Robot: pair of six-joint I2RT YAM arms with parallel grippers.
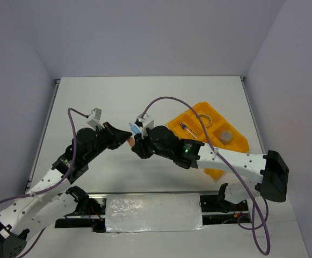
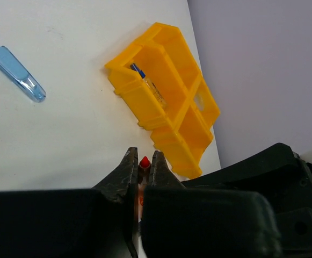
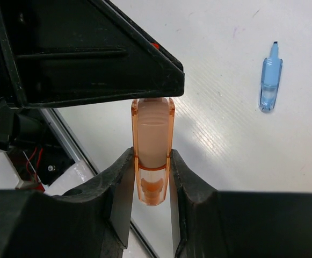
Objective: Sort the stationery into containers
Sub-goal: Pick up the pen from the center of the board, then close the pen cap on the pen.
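Right fingers (image 3: pixel 118 183) and left fingers (image 2: pixel 124 174) both clamp the salmon-pink pen piece (image 3: pixel 153 140), so I'd let right go first, gently.

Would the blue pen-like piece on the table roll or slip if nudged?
The blue pen-like piece looks flattish and tapered, so it would probably slide or pivot rather than roll. Its glossy clear plastic looks stiff, light, possibly slippery.

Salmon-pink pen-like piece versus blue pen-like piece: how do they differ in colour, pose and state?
The salmon-pink piece is orange-pink; the blue piece is light blue. The salmon-pink piece is gripped by the left gripper and the right gripper, off the table; the blue piece lies flat on the table, untouched. Both are slim and translucent.
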